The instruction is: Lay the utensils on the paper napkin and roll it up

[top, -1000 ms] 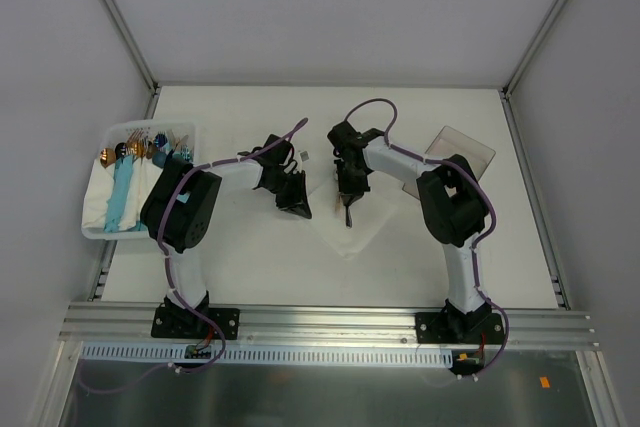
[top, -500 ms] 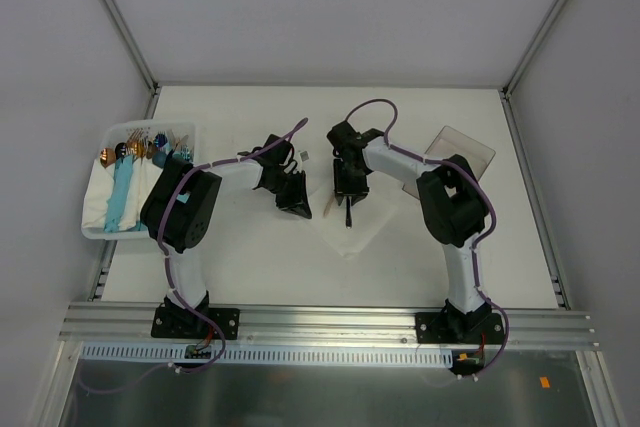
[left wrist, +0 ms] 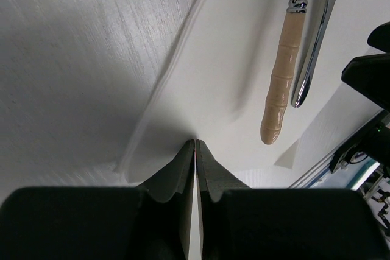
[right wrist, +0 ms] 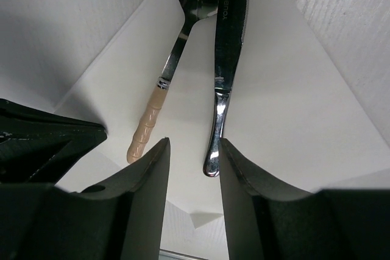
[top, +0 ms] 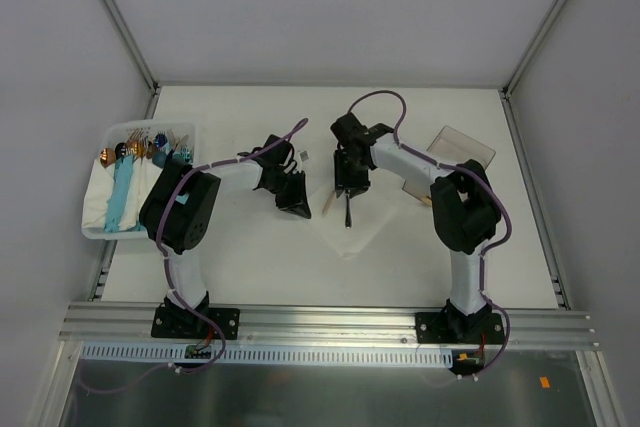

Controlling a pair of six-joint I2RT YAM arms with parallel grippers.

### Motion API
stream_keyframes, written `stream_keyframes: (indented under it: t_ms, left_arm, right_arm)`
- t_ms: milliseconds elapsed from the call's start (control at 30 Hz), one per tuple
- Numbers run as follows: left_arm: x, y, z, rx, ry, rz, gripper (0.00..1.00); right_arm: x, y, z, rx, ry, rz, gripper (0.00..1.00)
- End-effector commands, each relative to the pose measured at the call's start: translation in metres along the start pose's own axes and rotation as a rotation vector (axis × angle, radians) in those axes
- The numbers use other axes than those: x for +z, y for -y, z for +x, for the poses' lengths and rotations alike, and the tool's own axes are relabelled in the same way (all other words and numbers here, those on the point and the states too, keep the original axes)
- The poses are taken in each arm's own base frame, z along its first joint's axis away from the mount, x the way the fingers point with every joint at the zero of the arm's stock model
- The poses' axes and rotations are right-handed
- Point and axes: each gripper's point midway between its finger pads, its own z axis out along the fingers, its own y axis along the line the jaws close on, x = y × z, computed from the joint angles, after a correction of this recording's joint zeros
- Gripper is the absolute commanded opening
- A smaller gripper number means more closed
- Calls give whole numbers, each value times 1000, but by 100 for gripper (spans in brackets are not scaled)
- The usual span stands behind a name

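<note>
On the counter [top: 250, 257] the paper napkin [right wrist: 286, 101] lies open at centre. Its left side is pinched in the left end effector [left wrist: 195, 144], whose jaws are pressed together. The right end effector [right wrist: 193, 150] has just spread its jaws and let go. The knife [right wrist: 220, 77] now rests on the napkin beside the wooden-handled spoon [right wrist: 162, 83]. Both pieces look placed, but the right end effector likely goes to the spoon next.
</note>
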Motion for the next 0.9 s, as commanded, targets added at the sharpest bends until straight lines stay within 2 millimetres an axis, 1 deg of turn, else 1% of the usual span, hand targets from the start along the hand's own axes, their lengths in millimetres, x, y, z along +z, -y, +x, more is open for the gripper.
stream_keyframes:
  t_ms: [0,67,167,200,300,367,567,867]
  left_arm:
    - [-5,-3,0,22,26,-36,5]
    - [-4,-3,1,22,22,-37,5]
    - [-3,-3,0,19,23,-36,6]
    - [-3,-3,0,19,23,-36,6]
    - [-3,-3,1,19,19,-35,6]
    - [-3,-3,0,18,21,-35,7]
    - [-3,-2,0,17,22,-35,8]
    - [-2,-4,2,11,17,-37,9]
  right_arm:
    - [-26,-12,-14,36,54,-63,40]
    - [-27,-20,-15,44,47,-92,37]
    - [-23,-27,-19,76,39,-116,33]
    - [-19,-28,-19,81,30,-112,33]
    - [-16,-32,-22,112,32,-123,32]
    - [-10,-34,-22,133,25,-126,33]
    - [5,-28,-23,199,16,-79,32]
    - [23,-32,-24,254,-10,-72,32]
